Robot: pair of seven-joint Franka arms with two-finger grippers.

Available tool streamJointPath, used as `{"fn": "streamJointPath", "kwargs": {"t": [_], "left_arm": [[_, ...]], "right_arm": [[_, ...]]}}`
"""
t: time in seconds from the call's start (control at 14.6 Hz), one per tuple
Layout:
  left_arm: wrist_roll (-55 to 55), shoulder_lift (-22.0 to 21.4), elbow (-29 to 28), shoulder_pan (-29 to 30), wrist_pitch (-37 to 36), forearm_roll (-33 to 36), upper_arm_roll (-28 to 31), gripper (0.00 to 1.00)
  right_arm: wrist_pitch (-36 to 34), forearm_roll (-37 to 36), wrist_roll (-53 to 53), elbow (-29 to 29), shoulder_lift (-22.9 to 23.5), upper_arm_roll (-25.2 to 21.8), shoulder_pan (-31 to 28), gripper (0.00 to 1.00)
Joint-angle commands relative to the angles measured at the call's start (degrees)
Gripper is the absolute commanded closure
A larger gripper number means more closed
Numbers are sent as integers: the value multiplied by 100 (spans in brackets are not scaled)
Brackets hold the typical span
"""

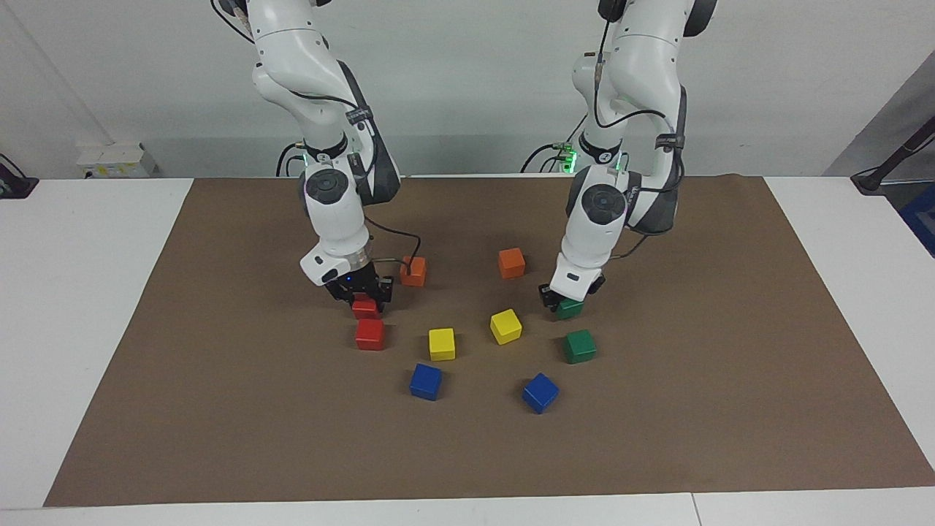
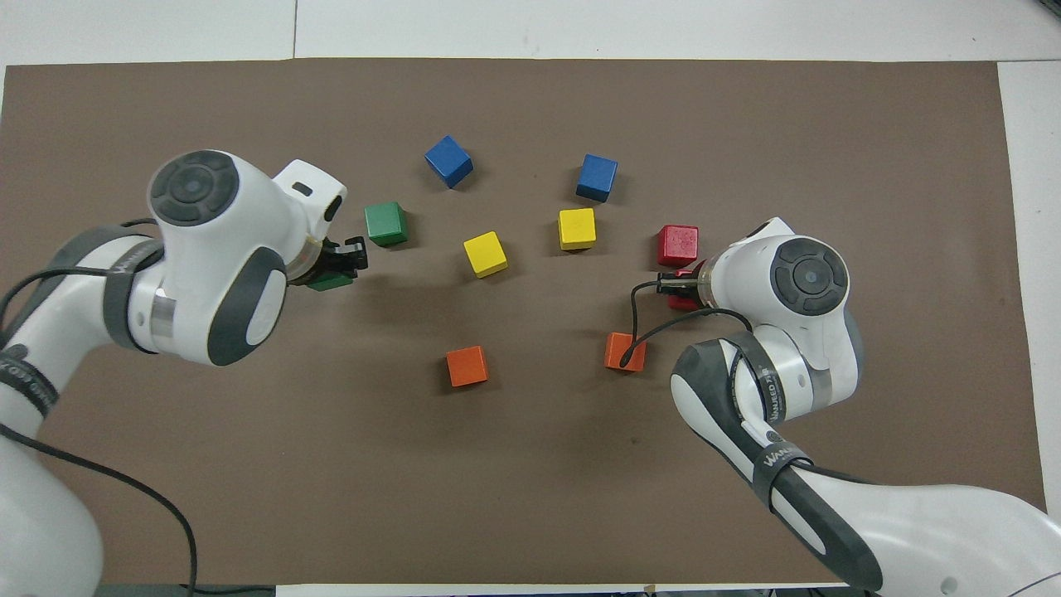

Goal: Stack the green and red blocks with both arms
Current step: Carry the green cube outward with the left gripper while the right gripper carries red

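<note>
My left gripper (image 1: 561,299) (image 2: 344,264) is shut on a green block (image 1: 570,308) (image 2: 331,283), lifted off the mat. The second green block (image 1: 579,346) (image 2: 385,224) lies free just beside it, farther from the robots. At the right arm's end, my right gripper (image 1: 363,298) (image 2: 675,286) is shut on a red block (image 1: 365,310) (image 2: 681,302), which is half hidden under the wrist in the overhead view. The other red block (image 1: 369,334) (image 2: 678,245) sits loose, a little farther from the robots. I cannot tell whether the held red block is off the mat.
Two orange blocks (image 1: 413,271) (image 1: 511,263) lie nearer to the robots, between the grippers. Two yellow blocks (image 1: 441,343) (image 1: 505,326) and two blue blocks (image 1: 425,381) (image 1: 540,392) sit mid-mat. The right arm's black cable (image 2: 630,332) droops over one orange block. A brown mat (image 1: 219,409) covers the table.
</note>
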Motion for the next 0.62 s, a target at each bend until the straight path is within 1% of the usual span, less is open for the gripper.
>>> {"fn": "streamJointPath", "kwargs": {"t": [0.0,0.14,0.27,0.34,0.41,0.55], "left_arm": [[1048,-295,-185,730,-213,46,-35,100],[2190,-322,-290,1485,-169,20,-43,100],[3087,-348,-396,2110,-29,-120,-35,100],[3370,-357,-492,2391,111,-121,-35,100],[3503,-366,-623,2559,252,-121,-35,100],[3549,-331,-843,2649,611,-129,-26,100]], "right_arm": [[-443,10,-534,295,-166,12,-317,82],[-856,10,-1375,699,-148,12,-790,81],[-972,18,-2219,990,-87,12,-1239,79],[-964,18,-2632,1061,-52,12,-1450,78],[-955,18,-3011,1114,-25,12,-1661,78],[-893,18,-3566,1114,10,12,-2004,78]]}}
